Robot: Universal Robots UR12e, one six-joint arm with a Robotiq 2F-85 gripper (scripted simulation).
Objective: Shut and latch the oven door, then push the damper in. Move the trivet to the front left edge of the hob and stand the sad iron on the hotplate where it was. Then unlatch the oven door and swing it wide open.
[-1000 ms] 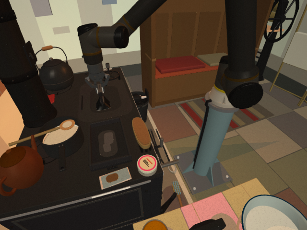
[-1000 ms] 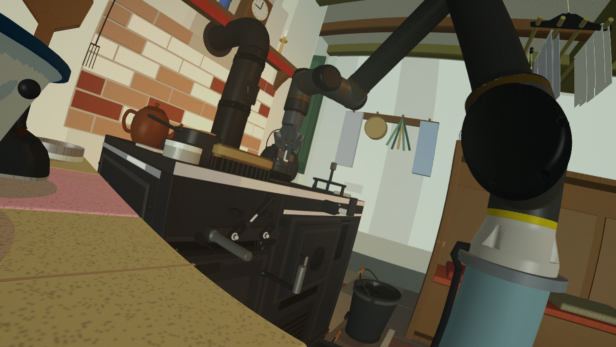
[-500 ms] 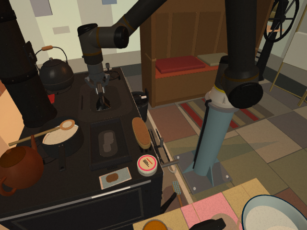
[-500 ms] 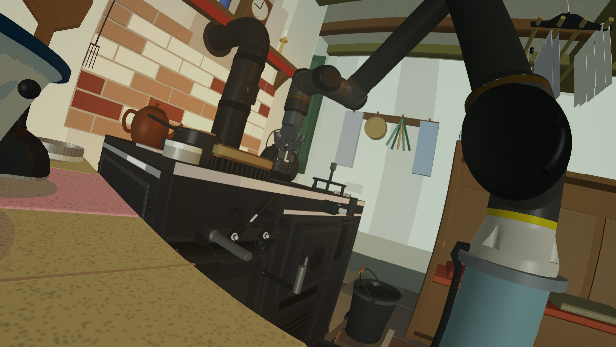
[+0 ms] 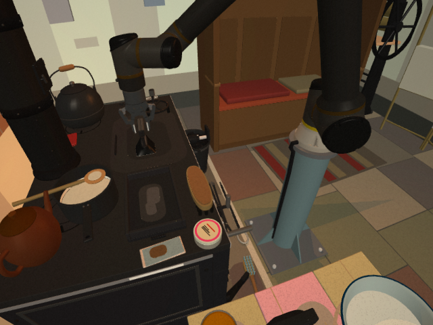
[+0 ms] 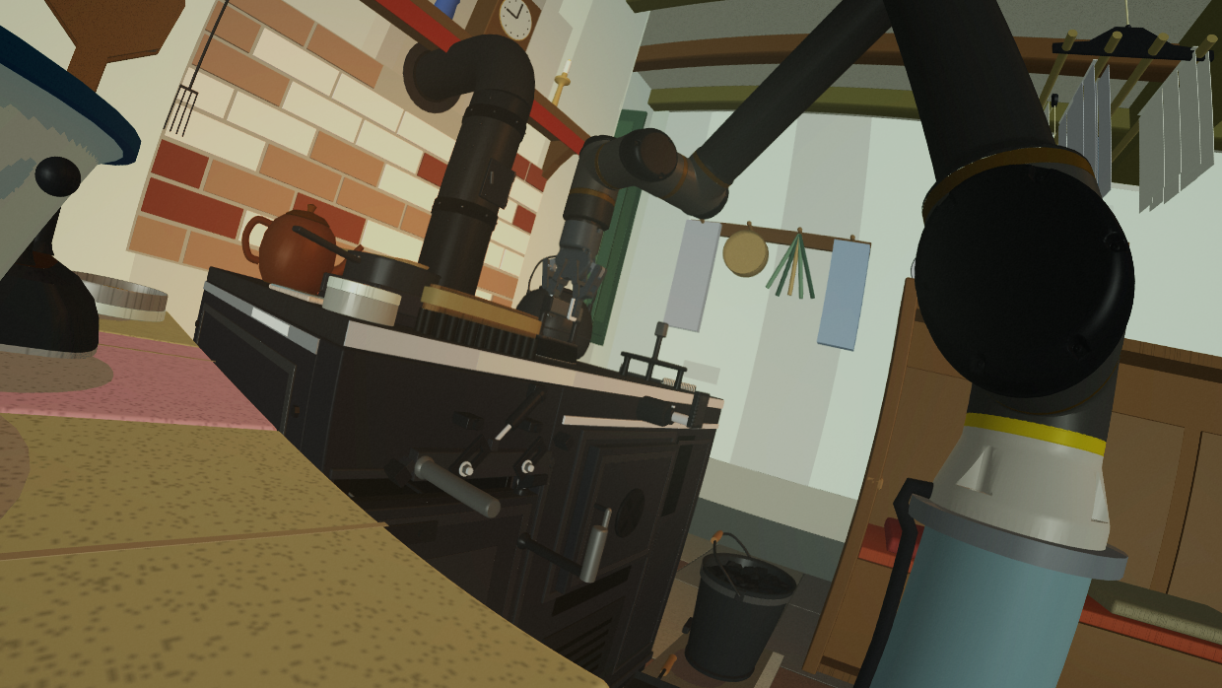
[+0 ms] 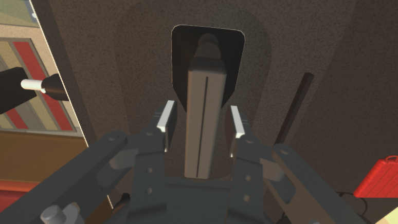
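My gripper (image 7: 202, 122) is open and holds nothing; its fingers stand on either side of the sad iron's pale handle (image 7: 204, 122) with room showing on each side. The sad iron (image 5: 144, 143) stands on the rear hotplate (image 5: 141, 140) of the black stove's hob, directly below the gripper (image 5: 140, 126). The trivet (image 5: 154, 203), a small black wire stand with an upright handle, stands at the hob's far end. On the stove's side the oven door (image 6: 624, 513) is closed, with its latch handle (image 6: 594, 543) hanging against it. The damper knob (image 6: 453, 485) sticks out of the stove's side.
A black kettle (image 5: 78, 103) sits at the hob's back left beside the flue pipe (image 5: 31, 105). A pan with a wooden spoon (image 5: 85, 192), a brown teapot (image 5: 26, 236), a brush (image 5: 198, 187), a round tin (image 5: 207, 232) and a small tray (image 5: 162, 250) crowd the hob's front half. A coal bucket (image 6: 740, 602) stands on the floor.
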